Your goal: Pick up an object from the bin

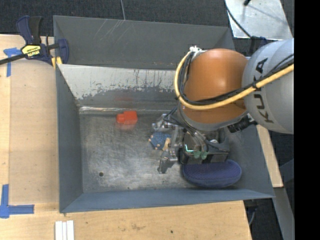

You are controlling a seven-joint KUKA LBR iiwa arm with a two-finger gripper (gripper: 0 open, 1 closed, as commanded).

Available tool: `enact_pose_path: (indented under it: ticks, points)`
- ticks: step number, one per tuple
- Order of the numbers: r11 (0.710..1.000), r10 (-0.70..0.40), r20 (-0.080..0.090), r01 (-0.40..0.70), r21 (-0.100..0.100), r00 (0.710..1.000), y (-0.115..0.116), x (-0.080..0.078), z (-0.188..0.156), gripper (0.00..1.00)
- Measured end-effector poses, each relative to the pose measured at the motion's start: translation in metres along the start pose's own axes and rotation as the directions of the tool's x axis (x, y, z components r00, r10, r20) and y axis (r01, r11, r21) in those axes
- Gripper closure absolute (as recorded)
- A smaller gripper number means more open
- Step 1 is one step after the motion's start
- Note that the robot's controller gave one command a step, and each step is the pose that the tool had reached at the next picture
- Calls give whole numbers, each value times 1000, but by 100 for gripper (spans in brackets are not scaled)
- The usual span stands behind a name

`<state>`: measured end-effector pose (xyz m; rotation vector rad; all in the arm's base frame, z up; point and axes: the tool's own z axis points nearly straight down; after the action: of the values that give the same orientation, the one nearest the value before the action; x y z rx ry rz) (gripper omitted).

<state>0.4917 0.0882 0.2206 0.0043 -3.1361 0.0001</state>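
The gripper (166, 162), open or clenched I cannot tell, hangs mid-frame beside a small blue piece (159, 140), probably light and stiff, best pinched across its narrow sides.

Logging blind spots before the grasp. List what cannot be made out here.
Camera view:
- Bin floor at right: hidden under the orange wrist cover.
- Light blue thing beside the claw: partly covered by it, kind unclear.
- Dark blue oval thing, front right: upper edge hidden by the gripper.
- Dark speck, front left floor: too small to identify.
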Motion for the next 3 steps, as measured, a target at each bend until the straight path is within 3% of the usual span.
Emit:
enact_pose_path:
  ticks: [1, 2, 3]
  points:
    - [1000, -24, 12, 24, 0, 1000, -19, -2, -20, 0]
    - [995, -95, 2, 95, 1, 995, -8, -67, 128, 0]
    - [964, -265, 15, 265, 0, 964, -63, -87, 146, 0]
